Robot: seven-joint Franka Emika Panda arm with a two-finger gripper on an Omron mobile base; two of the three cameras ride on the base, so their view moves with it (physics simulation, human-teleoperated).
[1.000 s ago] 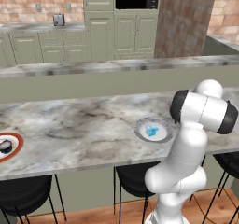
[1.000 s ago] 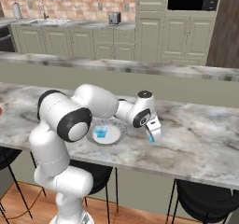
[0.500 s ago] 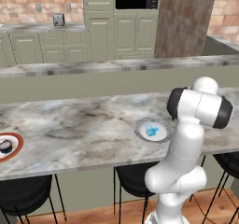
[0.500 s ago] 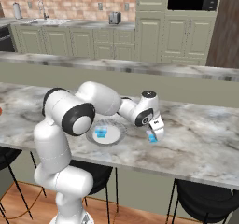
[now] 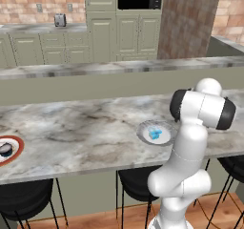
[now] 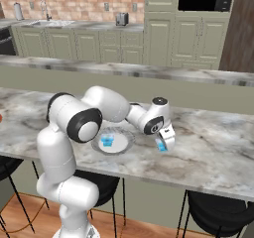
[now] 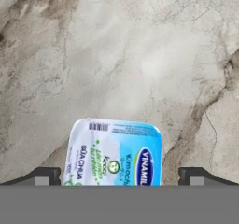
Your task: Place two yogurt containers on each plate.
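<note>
The end effector (image 6: 162,145) hangs just right of the grey-rimmed plate (image 6: 128,144), fingers wide either side of a yogurt container (image 7: 115,152) on the marble surface (image 6: 213,148), apparently lined up for a grasp; another container (image 6: 107,142) sits on that plate.

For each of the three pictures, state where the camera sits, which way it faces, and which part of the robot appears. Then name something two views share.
Left base view: behind-left, facing the counter; white arm at right.
Right base view: behind-right; arm at left, gripper over a yogurt container.
Hand view: looks down at that container; fingertips show.
Both base views share the grey-rimmed plate holding one container.
</note>
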